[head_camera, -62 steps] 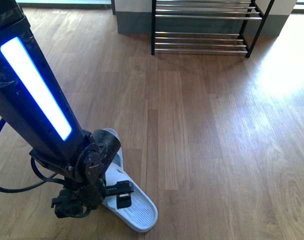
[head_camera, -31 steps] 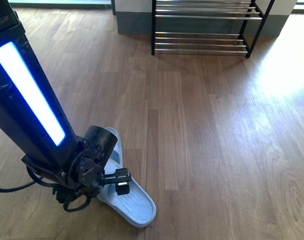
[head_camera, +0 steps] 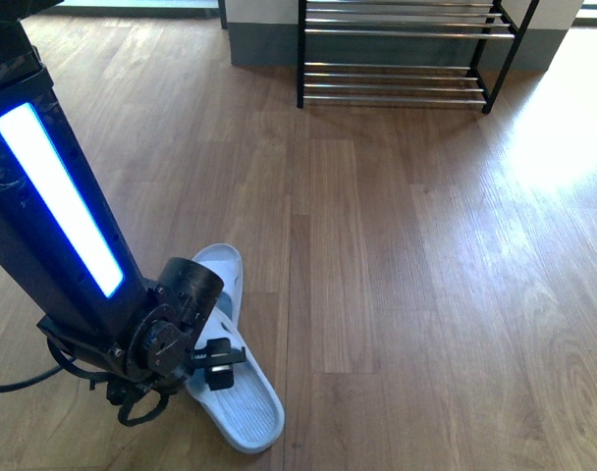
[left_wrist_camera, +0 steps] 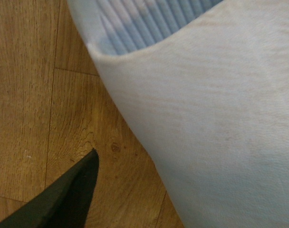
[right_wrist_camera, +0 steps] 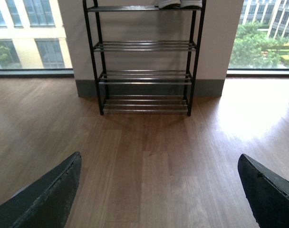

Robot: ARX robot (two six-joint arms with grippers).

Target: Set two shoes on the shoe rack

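Wooden plank floor [head_camera: 426, 294] fills most of the front view, with a bright patch of glare at the right. Next in size is the left arm [head_camera: 63, 196], a dark column with a glowing blue-white strip running from the upper left of the front view down to the lower left; its upper end is cut off by the frame. The shoe rack [head_camera: 397, 32] stands at the top centre, well apart from the arm. Only its lower chrome bars show there, while the right wrist view shows more tiers and some pale shapes [right_wrist_camera: 180, 4] on the top one, too cropped to name. Two pale blue slides lie on the floor at the lower left, partly hidden behind the arm's wrist. The left gripper [head_camera: 216, 365] sits over the lower slide's middle. In the left wrist view, the slide's strap crowds the frame and only one dark fingertip [left_wrist_camera: 68, 194] shows, with a strip of floor between it and the slide, so the jaws are not yet closed on it. The right gripper [right_wrist_camera: 158, 190] is spread wide, its fingers [right_wrist_camera: 44, 194] at opposite lower corners with only floor between them.
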